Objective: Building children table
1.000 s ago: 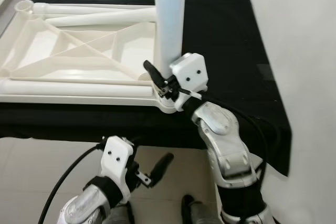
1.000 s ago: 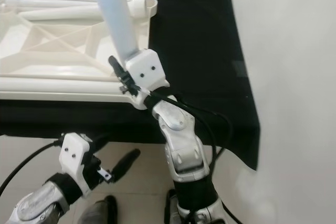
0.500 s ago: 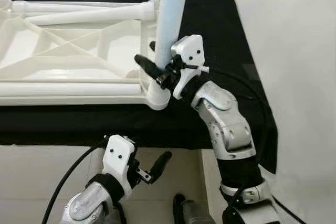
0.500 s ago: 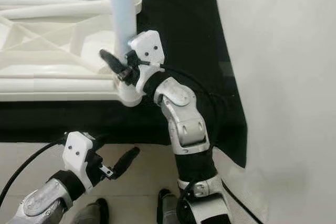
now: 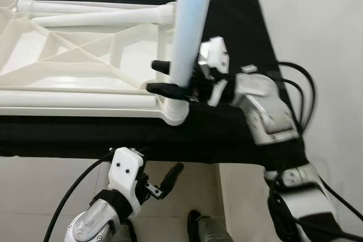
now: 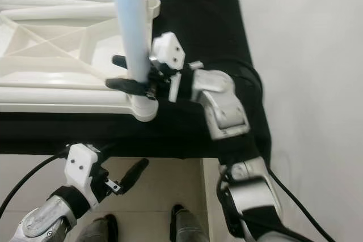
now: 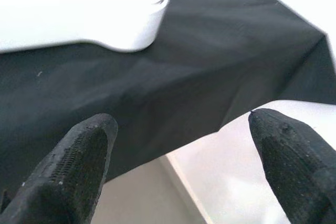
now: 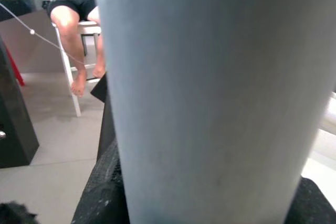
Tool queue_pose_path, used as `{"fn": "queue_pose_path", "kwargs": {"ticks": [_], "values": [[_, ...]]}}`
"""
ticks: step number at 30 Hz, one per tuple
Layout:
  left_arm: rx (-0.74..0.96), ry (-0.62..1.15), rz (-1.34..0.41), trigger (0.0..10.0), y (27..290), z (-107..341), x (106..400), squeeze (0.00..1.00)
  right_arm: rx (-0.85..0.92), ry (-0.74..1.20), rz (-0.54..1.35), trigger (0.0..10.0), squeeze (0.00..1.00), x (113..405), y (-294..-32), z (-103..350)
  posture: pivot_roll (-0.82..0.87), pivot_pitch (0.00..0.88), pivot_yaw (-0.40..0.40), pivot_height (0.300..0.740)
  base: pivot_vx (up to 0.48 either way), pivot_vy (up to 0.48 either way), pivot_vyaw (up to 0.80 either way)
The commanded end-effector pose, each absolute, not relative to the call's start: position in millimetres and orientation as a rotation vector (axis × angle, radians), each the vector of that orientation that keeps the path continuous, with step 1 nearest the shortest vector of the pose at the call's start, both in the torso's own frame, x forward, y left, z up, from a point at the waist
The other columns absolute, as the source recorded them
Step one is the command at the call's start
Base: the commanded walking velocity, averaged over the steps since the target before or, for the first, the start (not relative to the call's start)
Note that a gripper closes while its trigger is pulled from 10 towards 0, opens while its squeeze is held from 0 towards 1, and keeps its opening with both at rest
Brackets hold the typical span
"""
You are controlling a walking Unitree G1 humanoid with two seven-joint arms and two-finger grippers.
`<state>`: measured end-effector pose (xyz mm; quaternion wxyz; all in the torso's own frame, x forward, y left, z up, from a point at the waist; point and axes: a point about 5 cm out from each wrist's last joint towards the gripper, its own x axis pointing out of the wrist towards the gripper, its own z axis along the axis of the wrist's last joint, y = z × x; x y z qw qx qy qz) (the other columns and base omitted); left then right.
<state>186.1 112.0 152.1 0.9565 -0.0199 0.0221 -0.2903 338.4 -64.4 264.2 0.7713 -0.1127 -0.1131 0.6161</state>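
Since the earlier frame the right arm has swung out to the robot's right, its forearm now level. The right gripper [image 5: 170, 79] has its jaws clenched on the pale blue table leg [image 5: 190, 24], upright in the corner socket of the inverted white tabletop frame [image 5: 68, 60] at the black-draped table's [image 5: 238, 134] near edge. Left gripper [image 5: 170, 175] hangs below, jaws parted.

Pale blue leg [image 5: 190, 21], white tabletop [image 5: 79, 63], black cloth [image 5: 238, 21].
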Motion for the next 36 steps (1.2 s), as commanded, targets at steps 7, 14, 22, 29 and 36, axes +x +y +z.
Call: {"fn": "queue_pose_path", "kwargs": {"ticks": [7,14,22,29,36], "values": [[-0.053,0.068,-0.585,10.0,111,150,179,0.00,-0.135,0.261,0.541,10.0,0.00,345,-76,159,0.13,0.336,-0.103,0.740,0.000,0.000,0.00],[-0.076,0.049,-0.504,10.0,126,152,187,0.00,0.119,0.243,0.263,10.0,0.00,295,-63,150,0.14,0.308,-0.090,0.740,0.000,0.000,0.00],[0.045,-0.065,-0.296,10.0,191,183,214,0.00,0.116,0.160,0.249,10.0,0.00,317,-44,156,0.17,0.247,-0.088,0.740,0.000,0.000,0.00],[0.107,-0.186,-0.278,10.0,205,220,235,0.00,0.101,0.158,0.218,10.0,0.00,316,-42,161,0.17,0.222,-0.080,0.740,0.000,0.000,0.00],[0.092,-0.369,-0.493,10.0,190,288,268,0.00,0.076,0.148,0.205,10.0,0.00,316,-41,163,0.15,0.200,-0.060,0.740,0.000,0.000,0.00]]}}
